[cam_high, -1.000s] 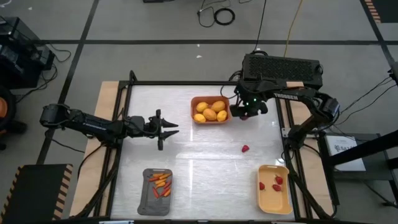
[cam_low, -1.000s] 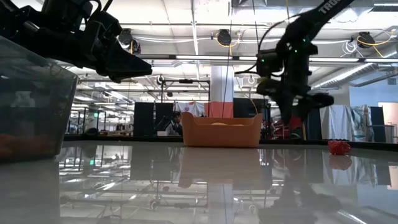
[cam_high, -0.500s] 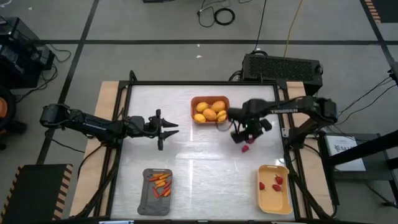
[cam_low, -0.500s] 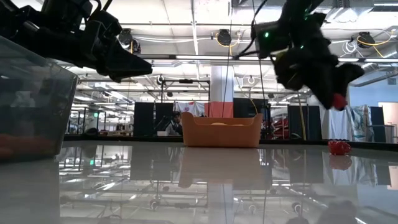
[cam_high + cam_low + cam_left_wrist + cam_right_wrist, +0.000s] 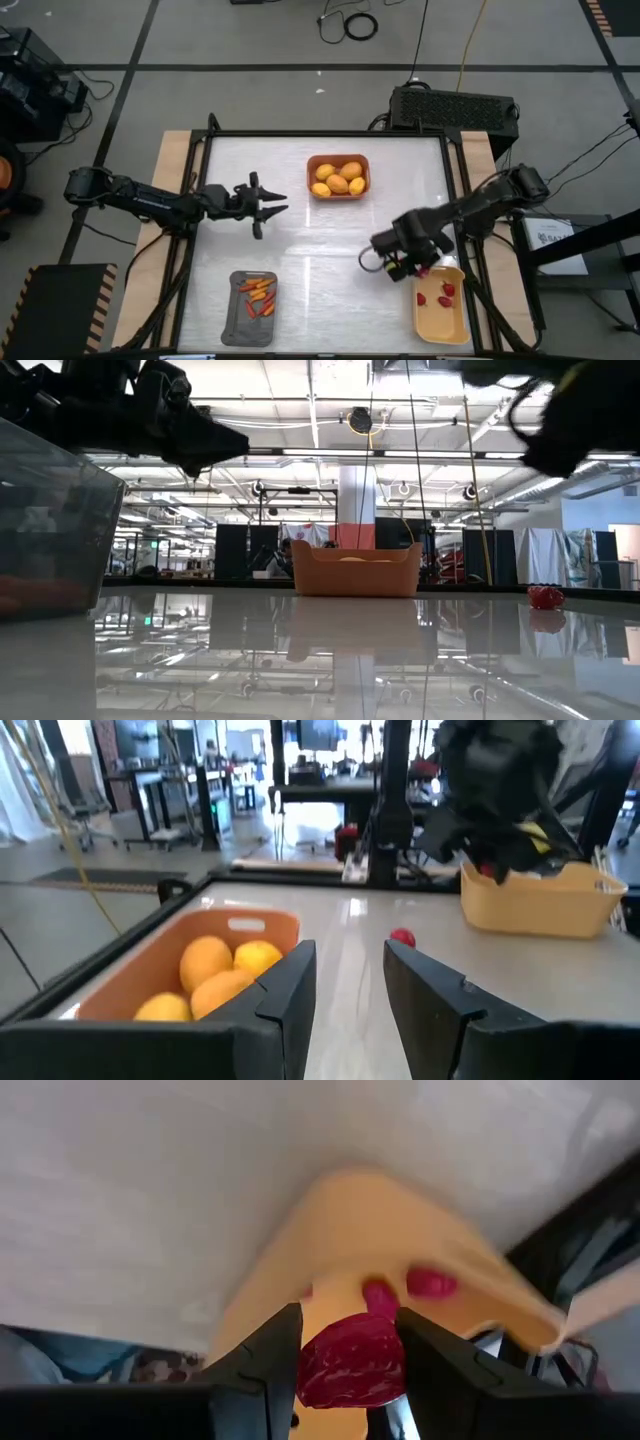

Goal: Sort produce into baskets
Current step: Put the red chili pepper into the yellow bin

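My right gripper (image 5: 404, 266) is shut on a red berry (image 5: 350, 1362) above the far left corner of the pale yellow basket (image 5: 441, 322), which holds several red berries (image 5: 430, 1283). Another red berry (image 5: 402, 937) lies on the table. The orange-brown basket (image 5: 338, 190) at the far side holds yellow lemons (image 5: 340, 180). The dark grey basket (image 5: 236, 318) near the front edge holds red and orange peppers (image 5: 258, 296). My left gripper (image 5: 275, 203) hovers open at the table's left, pointing level toward the right. My right gripper pinches the red berry's two opposite sides (image 5: 318, 1364) between its two fingers (image 5: 262, 1370). The fingers slant downward. The berry is lifted clear of the table, above the pale yellow basket's corner (image 5: 345, 1200).
A black frame (image 5: 330, 135) runs along the table's edges. Bare white tabletop (image 5: 320, 250) lies between the three baskets. In the low view the dark grey basket's wall (image 5: 55, 530) stands close at the left.
My right gripper has swung from beside the orange-brown basket toward the table's near right, to the pale yellow basket, turning as it went and carrying the red berry clear of the table. My left gripper has tipped up a little in place.
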### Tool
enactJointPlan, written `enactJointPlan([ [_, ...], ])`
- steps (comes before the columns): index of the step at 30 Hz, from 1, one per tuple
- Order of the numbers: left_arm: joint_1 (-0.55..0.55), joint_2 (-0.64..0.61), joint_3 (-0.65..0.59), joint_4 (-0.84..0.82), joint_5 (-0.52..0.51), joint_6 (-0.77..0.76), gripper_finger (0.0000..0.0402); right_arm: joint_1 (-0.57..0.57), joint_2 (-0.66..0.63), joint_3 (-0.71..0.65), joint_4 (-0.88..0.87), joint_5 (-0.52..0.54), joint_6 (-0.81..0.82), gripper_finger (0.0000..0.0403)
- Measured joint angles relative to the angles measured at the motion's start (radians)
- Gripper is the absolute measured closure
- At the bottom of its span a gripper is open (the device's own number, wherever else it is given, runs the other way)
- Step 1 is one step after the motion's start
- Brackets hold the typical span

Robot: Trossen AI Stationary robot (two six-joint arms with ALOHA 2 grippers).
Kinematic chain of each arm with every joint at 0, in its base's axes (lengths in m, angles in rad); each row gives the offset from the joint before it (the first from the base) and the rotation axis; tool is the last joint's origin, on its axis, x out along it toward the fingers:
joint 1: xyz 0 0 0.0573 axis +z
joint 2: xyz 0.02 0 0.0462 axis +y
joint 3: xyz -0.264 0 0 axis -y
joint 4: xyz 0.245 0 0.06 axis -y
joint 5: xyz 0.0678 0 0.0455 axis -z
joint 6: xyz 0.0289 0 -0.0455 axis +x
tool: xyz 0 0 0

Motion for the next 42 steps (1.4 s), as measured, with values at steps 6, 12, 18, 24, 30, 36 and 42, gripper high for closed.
enactJointPlan([
  [6,0.0,0.0,0.0,0.066,0.0,0.022,0.0275,0.129,0.0,0.0,0.0,-0.012,0.116,0.0259],
  [12,0.001,0.0,0.0,0.088,0.0,0.026,0.0275,0.214,0.0,0.0,-0.001,-0.004,0.177,0.0259],
  [18,0.001,0.0,0.0,0.093,-0.001,0.026,0.0275,0.242,0.0,0.0,-0.001,-0.007,0.203,0.0258],
  [24,0.0,0.0,0.0,0.102,-0.001,0.026,0.0275,0.241,0.0,0.0,-0.001,-0.006,0.241,0.0224],
  [30,0.0,0.0,0.0,0.102,-0.002,0.026,0.0275,0.241,0.0,0.0,-0.002,-0.008,0.215,0.0177],
  [36,0.0,0.0,0.0,0.102,-0.002,0.026,0.0275,0.216,0.0,0.0,-0.003,-0.013,0.135,0.0156],
  [42,0.0,0.0,0.0,0.102,-0.007,0.026,0.0275,0.163,0.0,0.0,-0.002,-0.018,0.054,0.0156],
])
